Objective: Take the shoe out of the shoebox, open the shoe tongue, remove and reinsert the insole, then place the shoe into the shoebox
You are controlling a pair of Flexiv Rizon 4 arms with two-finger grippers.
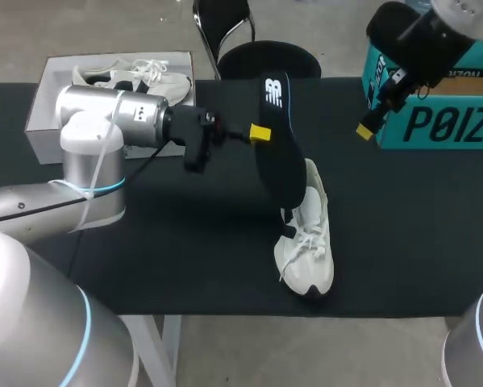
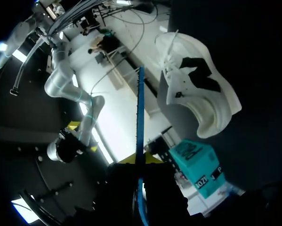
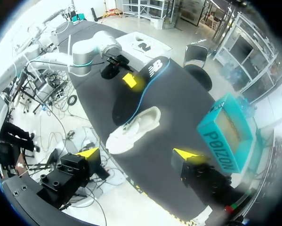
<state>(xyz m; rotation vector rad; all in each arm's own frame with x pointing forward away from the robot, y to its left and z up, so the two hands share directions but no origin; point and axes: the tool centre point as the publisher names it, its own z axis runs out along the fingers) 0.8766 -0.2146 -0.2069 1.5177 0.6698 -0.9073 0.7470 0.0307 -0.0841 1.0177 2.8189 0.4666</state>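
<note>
The black insole stands upright, its lower end at the white shoe lying on the bench. The left fingers pinch the insole's edge. The right fingers hang spread wide, empty, near the teal box.

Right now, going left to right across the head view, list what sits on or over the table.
white shoebox holding a second shoe → left gripper → black insole it grips → white shoe → right gripper, open → teal box
</note>
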